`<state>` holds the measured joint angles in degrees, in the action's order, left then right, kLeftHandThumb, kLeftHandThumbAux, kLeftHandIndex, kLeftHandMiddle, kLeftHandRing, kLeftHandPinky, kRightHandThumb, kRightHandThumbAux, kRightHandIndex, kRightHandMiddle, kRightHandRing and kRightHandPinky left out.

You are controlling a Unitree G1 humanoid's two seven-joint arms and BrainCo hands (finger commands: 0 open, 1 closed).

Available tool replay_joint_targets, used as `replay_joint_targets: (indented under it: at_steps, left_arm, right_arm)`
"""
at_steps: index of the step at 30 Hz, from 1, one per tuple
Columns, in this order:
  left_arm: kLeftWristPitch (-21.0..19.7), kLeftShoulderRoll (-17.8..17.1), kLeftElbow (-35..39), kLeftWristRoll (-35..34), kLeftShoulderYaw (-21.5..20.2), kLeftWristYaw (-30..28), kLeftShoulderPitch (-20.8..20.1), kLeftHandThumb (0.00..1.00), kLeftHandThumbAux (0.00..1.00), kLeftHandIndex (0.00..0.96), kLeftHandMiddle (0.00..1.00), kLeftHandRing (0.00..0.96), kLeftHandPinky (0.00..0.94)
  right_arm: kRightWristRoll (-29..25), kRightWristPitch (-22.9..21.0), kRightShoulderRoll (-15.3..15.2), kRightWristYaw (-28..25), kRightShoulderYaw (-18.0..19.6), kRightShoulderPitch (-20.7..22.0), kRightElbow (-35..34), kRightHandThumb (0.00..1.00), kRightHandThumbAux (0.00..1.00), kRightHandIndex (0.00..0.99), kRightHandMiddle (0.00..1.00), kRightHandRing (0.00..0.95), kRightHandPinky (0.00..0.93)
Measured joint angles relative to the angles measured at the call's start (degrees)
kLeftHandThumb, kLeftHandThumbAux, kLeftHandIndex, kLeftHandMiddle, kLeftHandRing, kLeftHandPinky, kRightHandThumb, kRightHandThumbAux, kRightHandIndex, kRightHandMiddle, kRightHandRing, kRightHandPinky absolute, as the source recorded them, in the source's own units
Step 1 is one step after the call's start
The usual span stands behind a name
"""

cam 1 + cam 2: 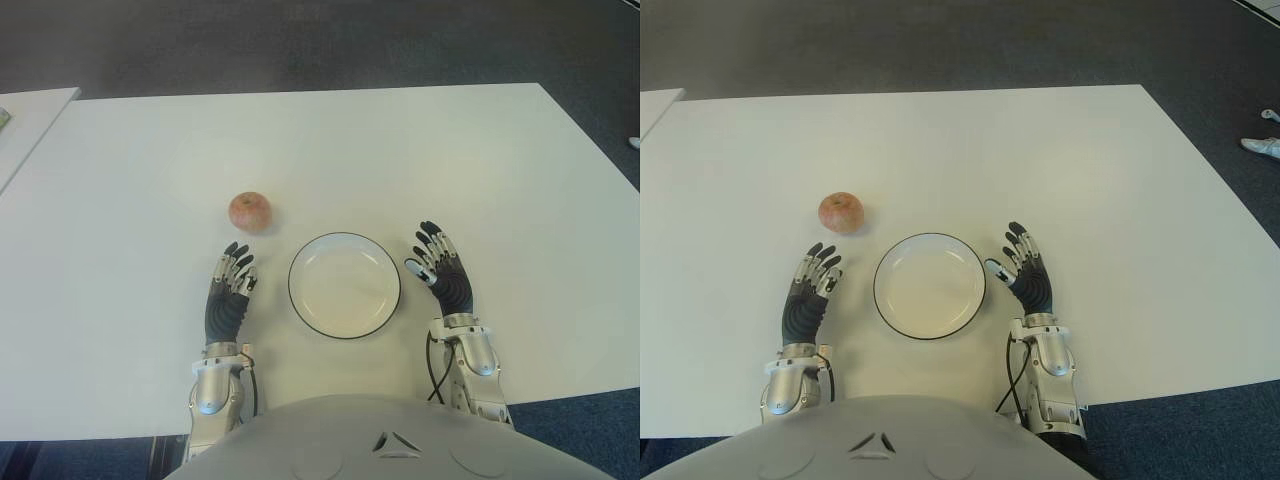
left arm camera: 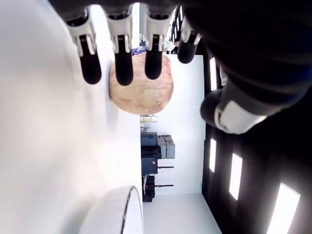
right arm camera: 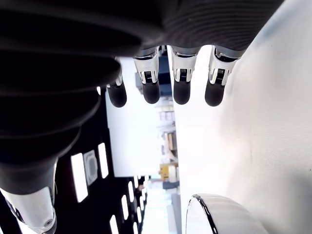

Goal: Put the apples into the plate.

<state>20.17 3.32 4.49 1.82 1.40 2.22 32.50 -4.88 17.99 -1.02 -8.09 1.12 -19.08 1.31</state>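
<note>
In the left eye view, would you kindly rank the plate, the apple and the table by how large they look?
1. The table, by far the largest.
2. The plate, empty, between the open left hand and the open right hand.
3. The apple, smallest, just beyond the left hand's fingertips.

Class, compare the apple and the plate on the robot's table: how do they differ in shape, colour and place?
Shape: the apple is a round ball, while the plate is a flat shallow dish. Colour: the apple is reddish with paler patches; the plate is white with a thin dark rim. Place: the apple lies just ahead of the left hand, while the plate sits between both hands. Both rest on the white table, untouched.
</note>
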Motion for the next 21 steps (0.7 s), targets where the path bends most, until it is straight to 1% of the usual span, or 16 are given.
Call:
replay_joint_targets:
  at_steps: [8,13,15,18,20,21]
  left_arm:
    - [0.0,0.04,-0.01,0.08,-0.05,0.0,-0.04,0.133,0.567,0.102,0.157,0.18,0.206]
    - [0.31,-0.06,-0.05,2.12,-0.07,0.83,-0.07,0.127,0.579,0.083,0.138,0.152,0.156]
    - [1.25,-0.08,-0.2,4.86,-0.11,2.49,-0.04,0.131,0.591,0.078,0.137,0.147,0.149]
    - [3.75,-0.28,-0.8,11.69,-0.19,7.36,-0.1,0.14,0.603,0.074,0.136,0.144,0.144]
    - [4.81,-0.52,-1.03,16.61,-0.24,11.16,-0.18,0.159,0.598,0.07,0.134,0.144,0.146]
    - [4.94,-0.62,-1.05,19.22,-0.24,13.12,-0.21,0.186,0.583,0.066,0.133,0.143,0.143]
  right_arm:
    - [-0.01,-0.01,0.03,0.02,-0.01,-0.12,-0.28,0.322,0.666,0.101,0.083,0.075,0.132]
    - [-0.01,-0.02,0.03,0.02,-0.02,-0.12,-0.31,0.322,0.667,0.094,0.075,0.066,0.118]
    - [-0.01,-0.02,0.03,0.02,-0.02,-0.12,-0.32,0.324,0.669,0.093,0.075,0.065,0.119]
    - [-0.02,-0.02,0.02,0.01,0.0,-0.12,-0.32,0.324,0.671,0.093,0.076,0.066,0.121]
    - [0.0,-0.02,0.01,0.02,0.01,-0.11,-0.32,0.323,0.671,0.094,0.078,0.068,0.127]
    - [0.01,-0.02,0.0,0.02,0.02,-0.1,-0.32,0.315,0.671,0.095,0.08,0.07,0.127]
